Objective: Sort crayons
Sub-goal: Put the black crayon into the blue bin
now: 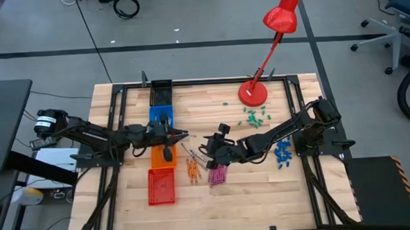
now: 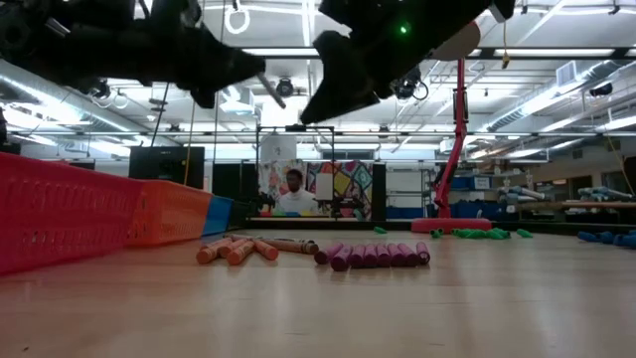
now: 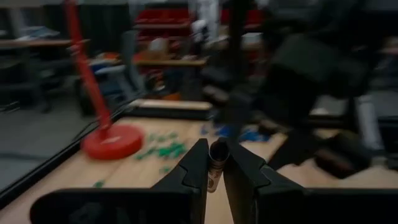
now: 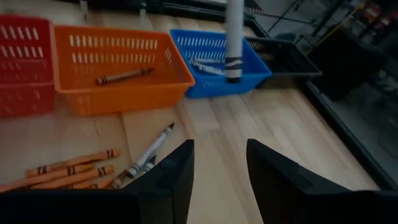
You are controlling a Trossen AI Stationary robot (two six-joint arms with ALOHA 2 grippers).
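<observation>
Left hand (image 3: 214,168) clenched on a grey crayon (image 3: 217,163), held at a slant just beside the blue basket (image 4: 214,62). Right hand (image 4: 220,165) released, holding nothing, above the tabletop (image 4: 249,143) near that basket. Orange crayons (image 4: 68,171) and magenta crayons (image 2: 376,255) lying farther from it.

A red desk lamp (image 1: 254,92) stands near the wooden table's (image 1: 264,195) far edge, small green bits (image 1: 255,116) beside its base; blue bits (image 1: 283,153) lie towards the right edge.
</observation>
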